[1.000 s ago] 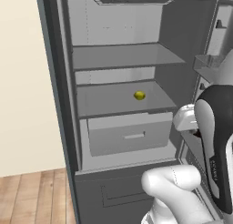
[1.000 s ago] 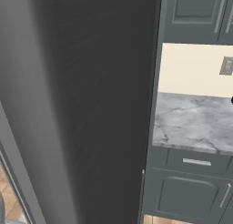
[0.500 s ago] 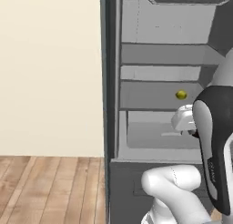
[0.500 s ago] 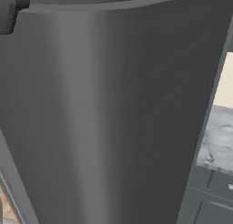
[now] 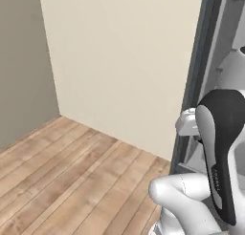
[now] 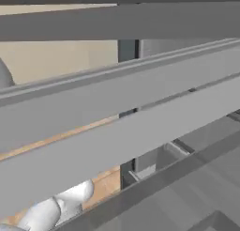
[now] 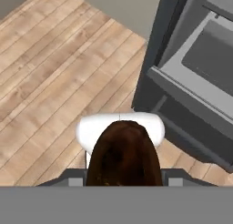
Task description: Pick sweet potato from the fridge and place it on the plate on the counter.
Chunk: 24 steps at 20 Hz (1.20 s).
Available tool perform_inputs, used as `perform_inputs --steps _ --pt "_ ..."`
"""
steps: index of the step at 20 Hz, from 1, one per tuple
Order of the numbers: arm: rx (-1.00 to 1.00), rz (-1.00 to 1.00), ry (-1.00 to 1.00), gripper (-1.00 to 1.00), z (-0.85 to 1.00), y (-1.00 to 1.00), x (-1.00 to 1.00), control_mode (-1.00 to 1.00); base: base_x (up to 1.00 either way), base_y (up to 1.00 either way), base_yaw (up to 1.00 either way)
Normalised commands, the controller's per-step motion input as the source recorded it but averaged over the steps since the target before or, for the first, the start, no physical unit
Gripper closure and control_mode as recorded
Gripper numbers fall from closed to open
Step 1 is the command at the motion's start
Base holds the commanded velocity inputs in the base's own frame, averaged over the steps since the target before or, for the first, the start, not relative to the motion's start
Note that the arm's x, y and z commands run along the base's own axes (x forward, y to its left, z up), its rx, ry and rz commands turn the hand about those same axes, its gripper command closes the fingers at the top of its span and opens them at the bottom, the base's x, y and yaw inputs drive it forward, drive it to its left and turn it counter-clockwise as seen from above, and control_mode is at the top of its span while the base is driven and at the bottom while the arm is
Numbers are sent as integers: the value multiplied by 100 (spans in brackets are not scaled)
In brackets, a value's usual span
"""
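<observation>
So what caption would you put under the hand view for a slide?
Sweet potato held close before the hand camera, above the wooden floor, beside the open fridge.

White glossy arm (image 5: 191, 200), rounded links, black joint cover.

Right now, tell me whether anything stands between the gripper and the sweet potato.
Nothing does: in the hand view the sweet potato sits right at the gripper, apparently held. The fridge lies beyond it. The plate and counter are out of sight, so that path cannot be judged.
</observation>
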Motion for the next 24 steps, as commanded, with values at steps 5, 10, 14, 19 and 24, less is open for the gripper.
perform_inputs --steps 5,10,14,19,24 --pt "0 0 0 100 0 0 0 100 14 19 86" --pt "0 0 0 100 0 0 0 100 23 26 82" --pt "0 0 0 100 0 0 0 100 21 25 85" --pt "0 0 0 100 0 0 0 100 18 25 86" --pt "0 0 0 100 0 0 0 100 24 20 86"
